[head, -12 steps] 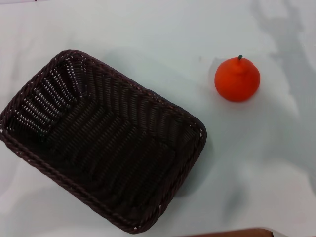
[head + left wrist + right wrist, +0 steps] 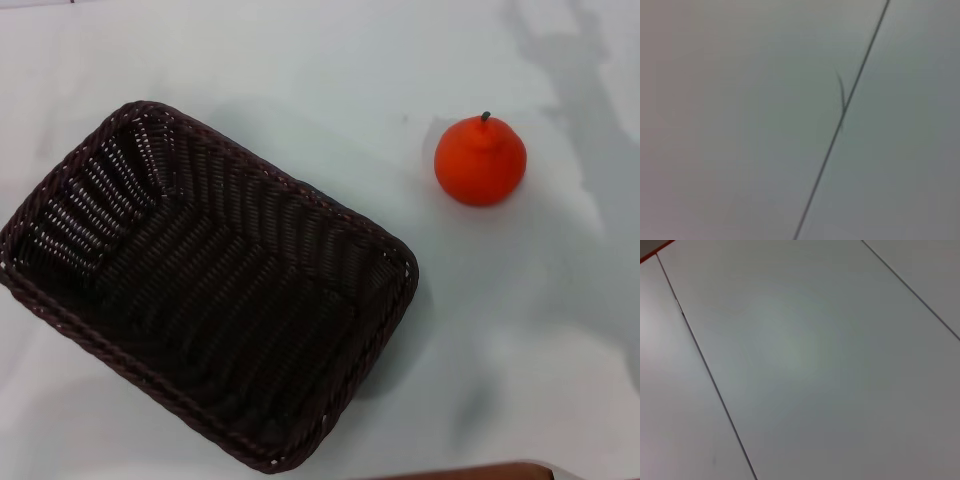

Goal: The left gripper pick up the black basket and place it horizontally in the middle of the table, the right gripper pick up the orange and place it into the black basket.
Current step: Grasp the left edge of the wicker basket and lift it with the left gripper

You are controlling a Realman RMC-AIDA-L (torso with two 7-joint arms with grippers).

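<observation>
**Basket and orange apart on the white table**

White table (image 2: 300,70) fills our head view, with a strip of its brown edge showing at the near side. Nearest us, toward the near left corner, we see the black basket (image 2: 300,195) lying flat and open side up, turned at a slant to the table's edges, its braided rim whole and its inside holding nothing. Farther back and toward the right edge, the orange (image 2: 480,161) sits upright on the table, stem up, well apart from the basket. Soft grey shadows fall across the far right of the table. Our two wrist views show only pale flat panels crossed by thin dark seams. We see neither the left tool nor the right tool anywhere, so we cannot tell whether either is released or clenched.
</observation>
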